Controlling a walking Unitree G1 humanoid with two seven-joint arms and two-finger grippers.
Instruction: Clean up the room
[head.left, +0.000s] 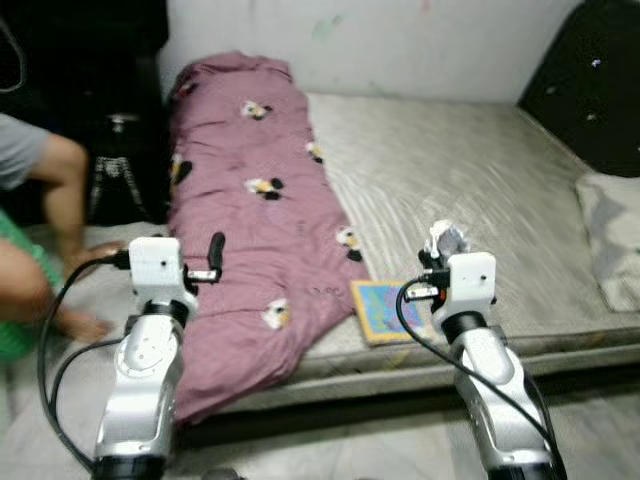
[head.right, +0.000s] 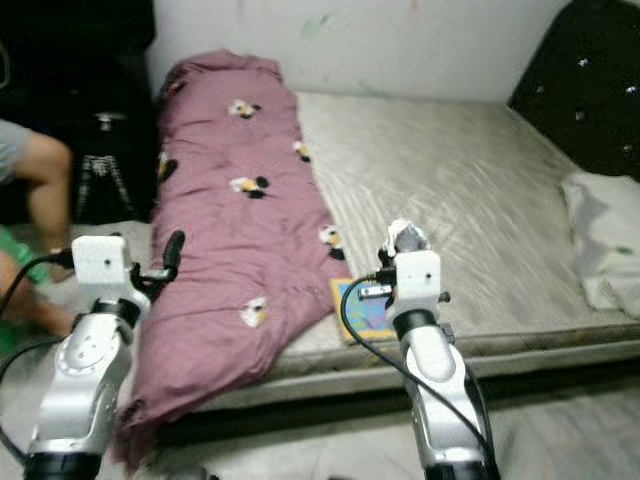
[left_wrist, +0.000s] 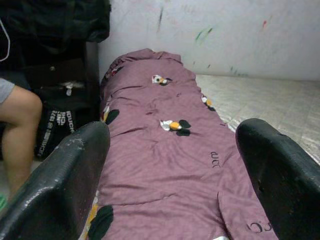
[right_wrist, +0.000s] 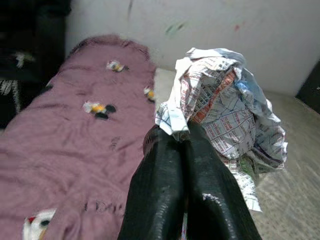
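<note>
Paper: while pinched between the closed fingers of the right gripper (right_wrist: 187, 145), crumpled newspaper (right_wrist: 225, 100) is held above the mattress edge (head.left: 520, 345).
Left gripper (left_wrist: 175, 165): fingers spread wide, holding nothing, raised over the purple blanket (head.left: 255, 220).
Book (head.left: 385, 310): flat on the mattress beside the blanket.
Person: bare leg (head.left: 65, 200) at left.

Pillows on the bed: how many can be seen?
1. A white pillow lies at the right edge of the mattress, beside the dark headboard. The purple blanket on the left side may hide another.
</note>
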